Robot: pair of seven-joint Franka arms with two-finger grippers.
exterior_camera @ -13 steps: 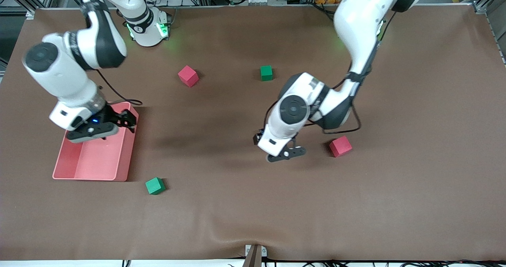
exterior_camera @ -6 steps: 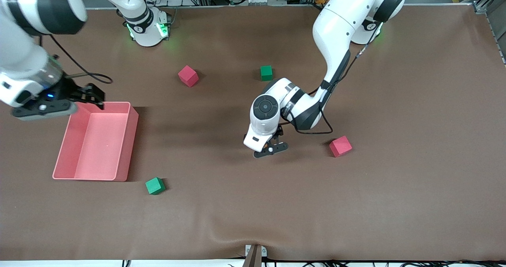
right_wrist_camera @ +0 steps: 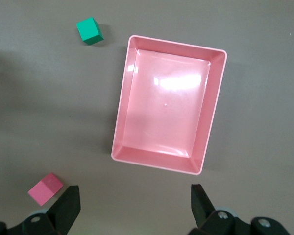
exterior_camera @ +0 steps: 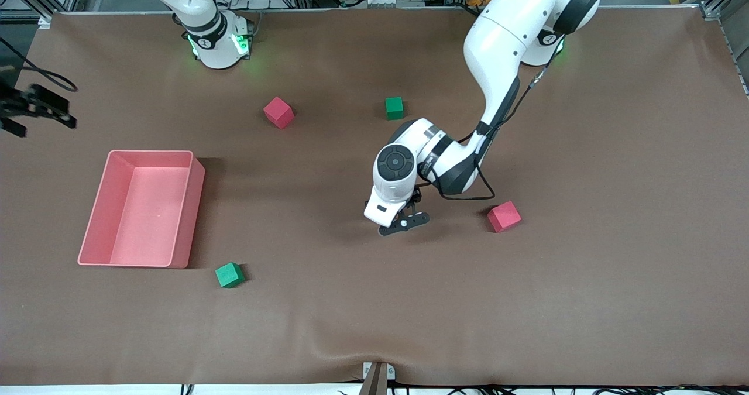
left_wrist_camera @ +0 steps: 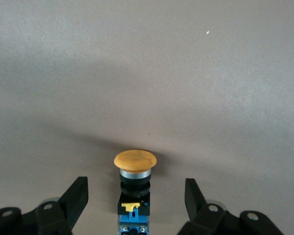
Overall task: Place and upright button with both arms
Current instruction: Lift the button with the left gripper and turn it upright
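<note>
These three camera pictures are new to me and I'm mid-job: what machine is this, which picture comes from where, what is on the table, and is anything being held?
Two white jointed robot arms work at a brown table. The wide picture looks down from across the table; the two others come from cameras on each arm's wrist.

The left arm's tool is low over the table's middle, fingers open on either side of the small push-button with a round orange cap, not gripping it. The right arm's tool is up at the table's edge, open and empty, with the pink plastic bin below its camera.

Also on the table: two red cubes and two green cubes.
</note>
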